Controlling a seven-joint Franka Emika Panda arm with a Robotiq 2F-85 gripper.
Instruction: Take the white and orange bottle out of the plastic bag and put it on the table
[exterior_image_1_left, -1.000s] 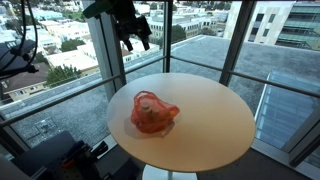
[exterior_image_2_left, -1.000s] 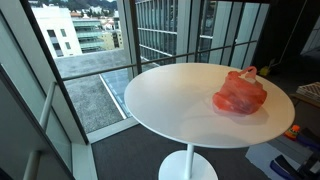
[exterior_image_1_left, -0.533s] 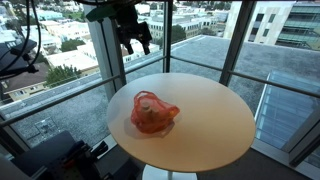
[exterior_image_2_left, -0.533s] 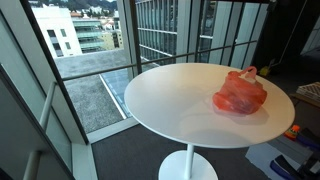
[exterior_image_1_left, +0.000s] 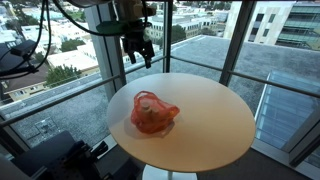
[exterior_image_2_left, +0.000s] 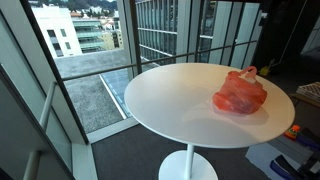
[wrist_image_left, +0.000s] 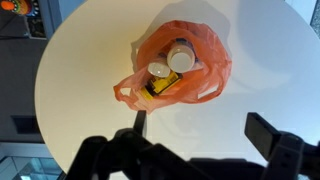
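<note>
An orange plastic bag (exterior_image_1_left: 153, 113) lies on the round white table (exterior_image_1_left: 215, 135), open at the top; it also shows in an exterior view (exterior_image_2_left: 240, 93). In the wrist view the bag (wrist_image_left: 205, 75) holds two white-capped bottles. One bottle (wrist_image_left: 181, 60) shows mostly its white cap. The other bottle (wrist_image_left: 158, 84) has a yellow label. I cannot tell which is the white and orange one. My gripper (exterior_image_1_left: 138, 48) hangs high above the table's far edge, open and empty. In the wrist view its fingers (wrist_image_left: 203, 128) frame bare table beside the bag.
Floor-to-ceiling windows with dark frames (exterior_image_1_left: 232, 40) and a railing (exterior_image_2_left: 160, 60) surround the table. Dark equipment (exterior_image_1_left: 60, 155) stands on the floor below the table. The table's pedestal (exterior_image_2_left: 185, 165) is in the middle.
The gripper has shifted slightly down in the exterior view, and the arm's cables have swung into view. The bag and bottles have not moved.
</note>
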